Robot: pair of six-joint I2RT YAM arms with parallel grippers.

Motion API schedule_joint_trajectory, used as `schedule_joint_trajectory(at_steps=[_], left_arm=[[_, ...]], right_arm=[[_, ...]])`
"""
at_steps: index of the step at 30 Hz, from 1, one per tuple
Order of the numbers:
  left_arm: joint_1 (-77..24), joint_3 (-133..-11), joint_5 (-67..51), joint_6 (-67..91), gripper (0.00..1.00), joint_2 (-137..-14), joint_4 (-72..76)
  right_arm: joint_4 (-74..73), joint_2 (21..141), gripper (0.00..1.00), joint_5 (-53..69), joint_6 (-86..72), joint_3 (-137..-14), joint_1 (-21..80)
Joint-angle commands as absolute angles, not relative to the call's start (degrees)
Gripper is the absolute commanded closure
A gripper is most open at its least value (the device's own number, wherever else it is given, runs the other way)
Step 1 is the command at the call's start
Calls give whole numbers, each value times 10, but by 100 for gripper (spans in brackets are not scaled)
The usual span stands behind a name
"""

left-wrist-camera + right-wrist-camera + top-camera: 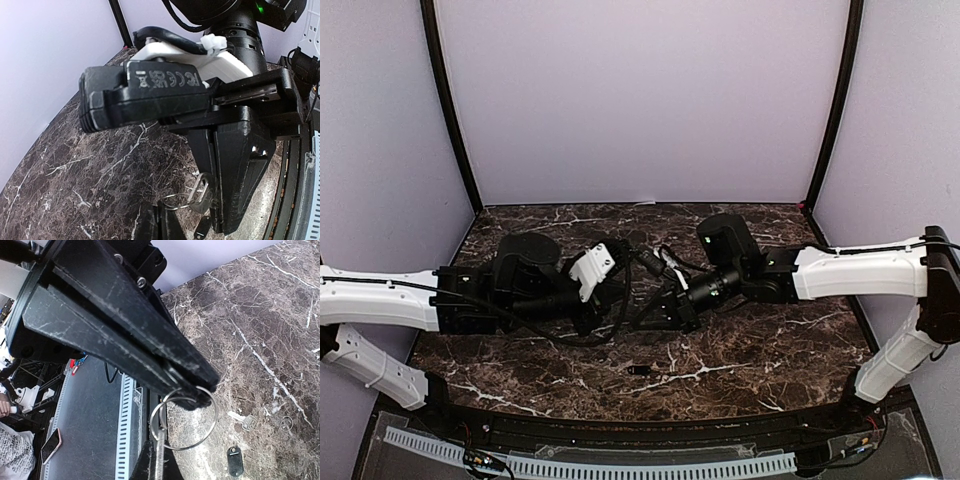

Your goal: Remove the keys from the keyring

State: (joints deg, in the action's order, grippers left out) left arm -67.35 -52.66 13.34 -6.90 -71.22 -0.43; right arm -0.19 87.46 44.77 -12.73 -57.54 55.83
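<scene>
Right wrist, right tool (200,387) angled low, clamping key (216,415), left tool (152,464) opposite

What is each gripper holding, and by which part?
Left gripper pinches the keyring by its wire rim. Right gripper is shut on a silvery piece hanging from that ring, probably a key.

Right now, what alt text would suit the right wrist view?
The left gripper, shut, pinches a silver keyring above a dark marble table, while the right gripper below grips a silvery piece hanging from it. A loose key, a small ring and a dark tag lie on the table.
</scene>
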Motion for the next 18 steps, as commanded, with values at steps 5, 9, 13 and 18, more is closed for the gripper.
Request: schedule_joint_trajectory(at_steps=[5,9,13,18], left_arm=[[-651,-513,222,-87,100,-719,10],[-650,-514,216,-91,100,-720,13],[-650,-512,210,-98,100,-723,11],[-651,-501,181,-113,100,-716,26]], right_arm=[[26,847,100,545,-132,-554,567],[27,849,100,549,-134,-554,567],[35,850,100,548,-143,-556,567],[38,858,100,542,-153,-565,567]])
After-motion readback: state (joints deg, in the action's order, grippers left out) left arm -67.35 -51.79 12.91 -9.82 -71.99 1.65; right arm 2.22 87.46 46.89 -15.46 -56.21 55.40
